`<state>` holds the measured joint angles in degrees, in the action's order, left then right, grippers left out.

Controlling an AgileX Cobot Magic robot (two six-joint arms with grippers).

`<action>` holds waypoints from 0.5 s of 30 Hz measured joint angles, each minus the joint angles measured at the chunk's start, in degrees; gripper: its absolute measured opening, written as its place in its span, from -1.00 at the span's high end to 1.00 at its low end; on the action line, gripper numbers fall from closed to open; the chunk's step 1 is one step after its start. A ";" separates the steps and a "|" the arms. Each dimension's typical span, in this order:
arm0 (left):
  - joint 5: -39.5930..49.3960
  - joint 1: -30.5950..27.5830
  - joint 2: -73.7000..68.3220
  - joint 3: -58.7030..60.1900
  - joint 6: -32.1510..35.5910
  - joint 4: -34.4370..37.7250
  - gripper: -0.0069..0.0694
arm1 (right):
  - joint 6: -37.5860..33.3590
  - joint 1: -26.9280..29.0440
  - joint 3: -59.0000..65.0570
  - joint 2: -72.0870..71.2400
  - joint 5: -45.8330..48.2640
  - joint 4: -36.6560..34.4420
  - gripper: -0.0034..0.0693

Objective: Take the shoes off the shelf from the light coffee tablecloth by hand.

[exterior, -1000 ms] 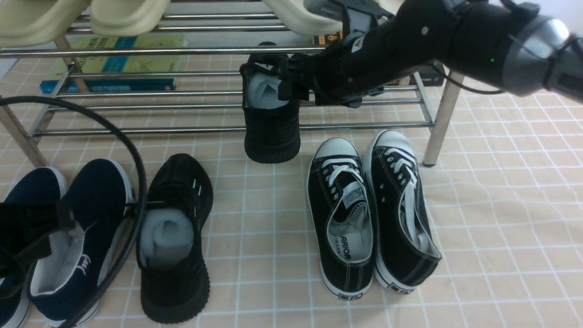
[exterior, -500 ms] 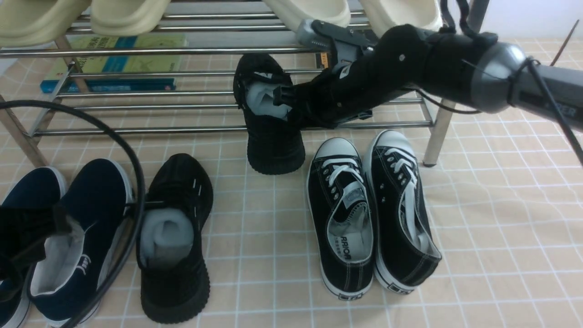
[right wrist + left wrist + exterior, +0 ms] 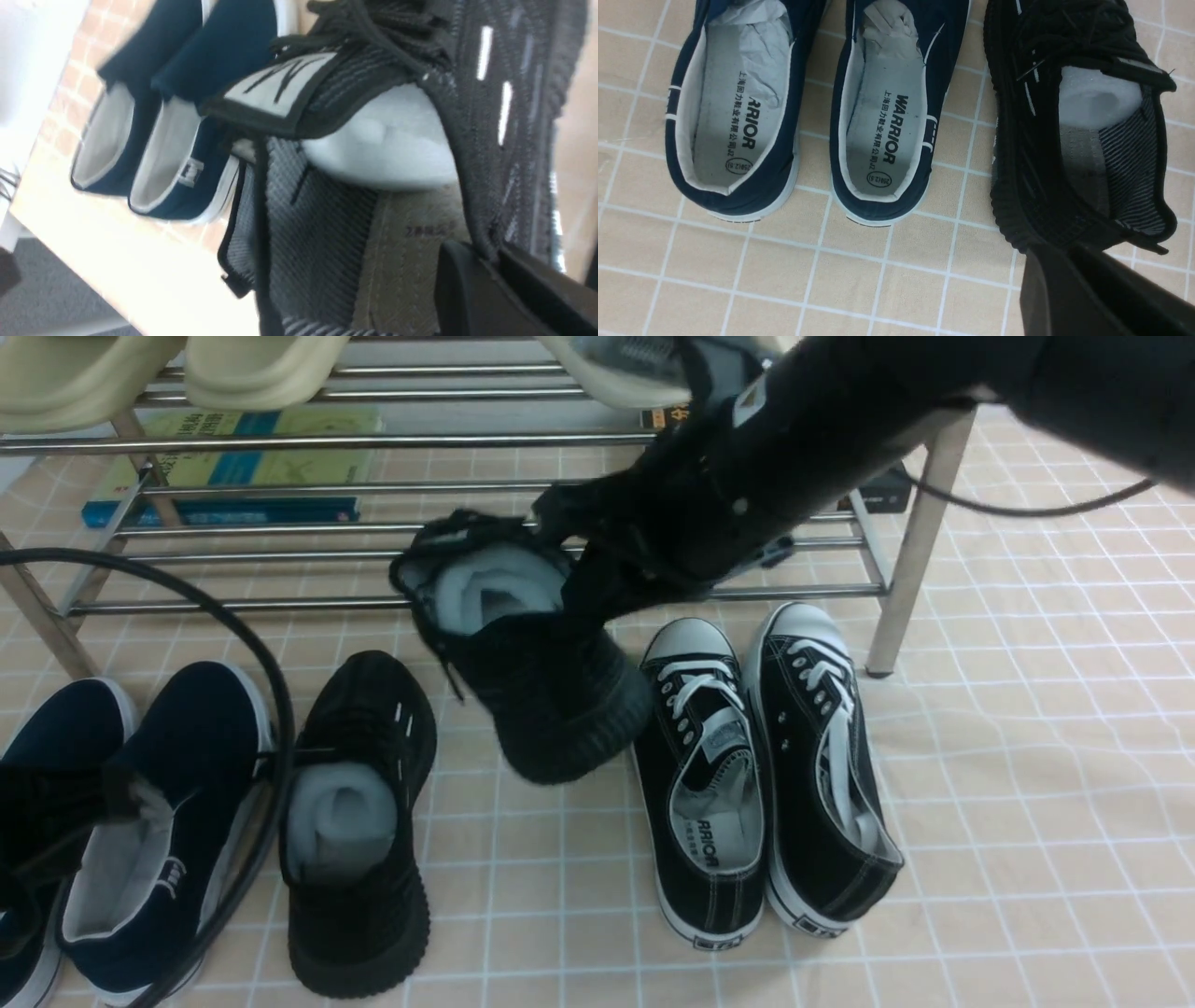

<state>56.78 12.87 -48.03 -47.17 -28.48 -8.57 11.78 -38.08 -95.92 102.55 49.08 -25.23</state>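
right gripper (image 3: 577,581) clamped on black sneaker (image 3: 560,719) collar | it hangs beneath, tilted | left gripper (image 3: 1092,294) opening unclear

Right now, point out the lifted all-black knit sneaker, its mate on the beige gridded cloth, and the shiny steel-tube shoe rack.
Lifted black knit sneaker (image 3: 532,667): front view, knit heel.
Mate on cloth (image 3: 344,821): front view, paper stuffing.
Steel-tube shoe rack (image 3: 243,605): front view, lowest front bar.

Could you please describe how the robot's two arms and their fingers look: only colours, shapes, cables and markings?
The right arm is matte black and bulky, with a small white label and a thin black cable. The left arm is black too, beside a thick black looping cable. The left fingers and right fingers are flat and black.
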 joint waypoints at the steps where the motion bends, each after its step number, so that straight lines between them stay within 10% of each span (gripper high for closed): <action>1: 0.00 0.00 0.00 0.00 0.00 -0.06 0.64 | 1.64 -1.00 1.06 0.27 -0.86 0.74 0.80; 15: 0.11 0.00 0.00 0.00 0.00 -0.11 0.62 | 19.80 -2.72 12.14 2.20 -15.89 7.50 0.80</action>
<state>56.88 12.87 -48.03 -47.17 -28.48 -8.68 31.58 -40.80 -83.79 104.75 33.19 -17.73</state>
